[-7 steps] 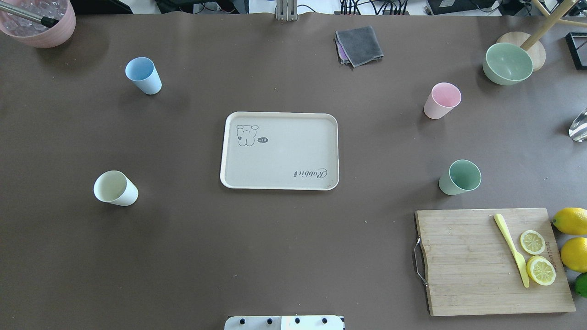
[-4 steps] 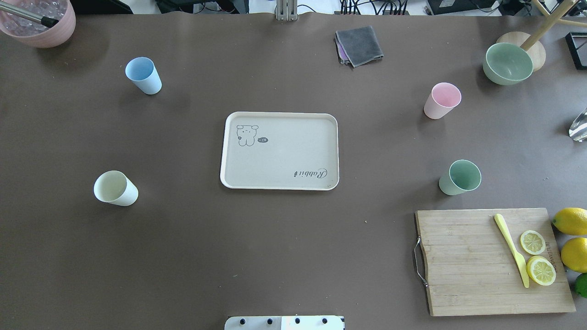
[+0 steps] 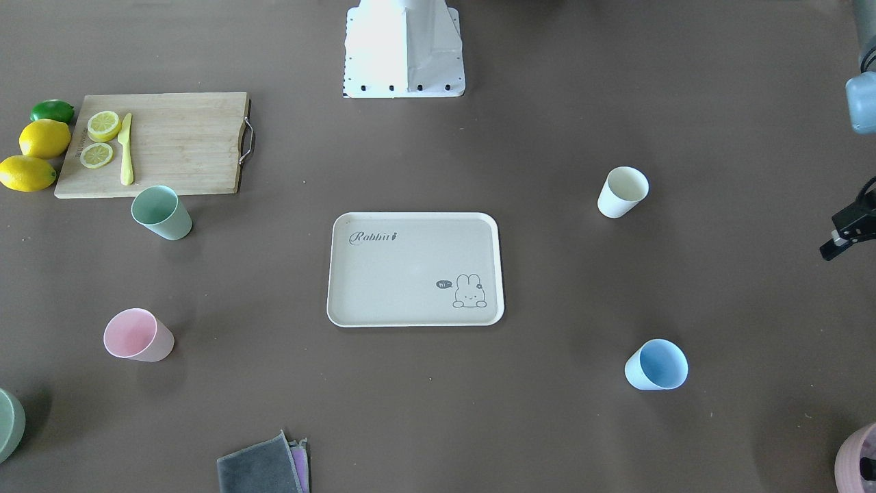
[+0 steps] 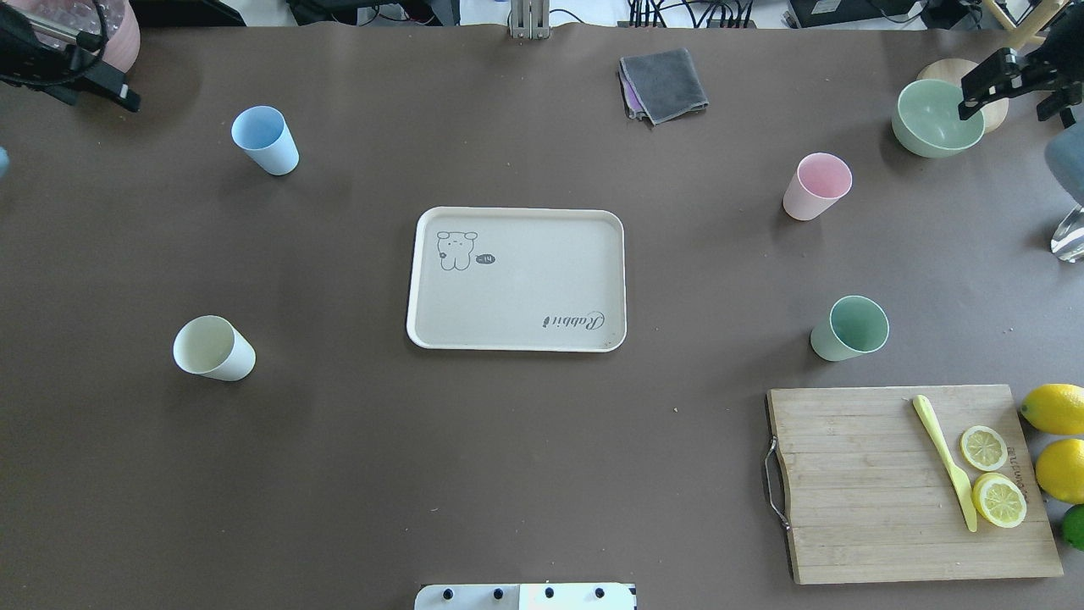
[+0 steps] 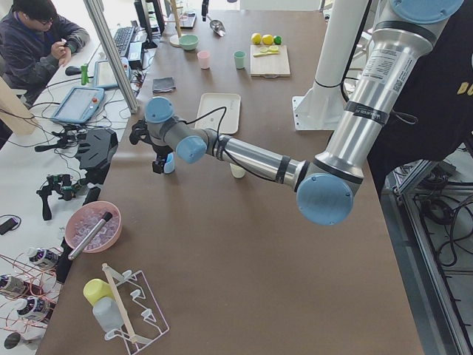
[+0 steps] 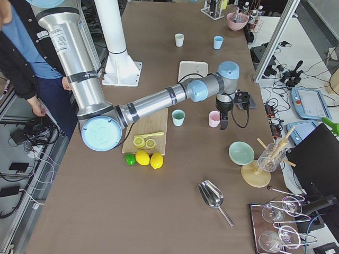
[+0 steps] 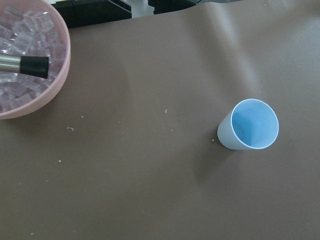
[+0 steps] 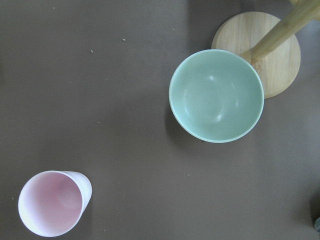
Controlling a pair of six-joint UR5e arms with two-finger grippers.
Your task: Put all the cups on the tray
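The beige tray (image 4: 517, 335) with the "Rabbit" lettering lies bare at the table's middle (image 3: 410, 318). Four cups stand upright on the table around it. The light blue cup (image 4: 265, 140) (image 7: 248, 125) and the cream cup (image 4: 213, 348) are on my left. The pink cup (image 4: 816, 185) (image 8: 52, 203) and the pale green cup (image 4: 849, 328) are on my right. My left gripper (image 4: 125, 98) hangs high, left of the blue cup. My right gripper (image 4: 967, 107) hangs high over the green bowl, beyond the pink cup. No fingers show in either wrist view, but both grippers are open.
A pink bowl of ice (image 7: 25, 65) sits at the far left corner. A green bowl (image 8: 216, 95) and a wooden stand (image 8: 270, 45) sit at the far right. A grey cloth (image 4: 663, 83) lies at the back. A cutting board (image 4: 881, 483) with lemon slices and a knife lies front right.
Both arms have come into the overhead view, the left at the top left corner and the right at the top right. The cups and tray have not moved.
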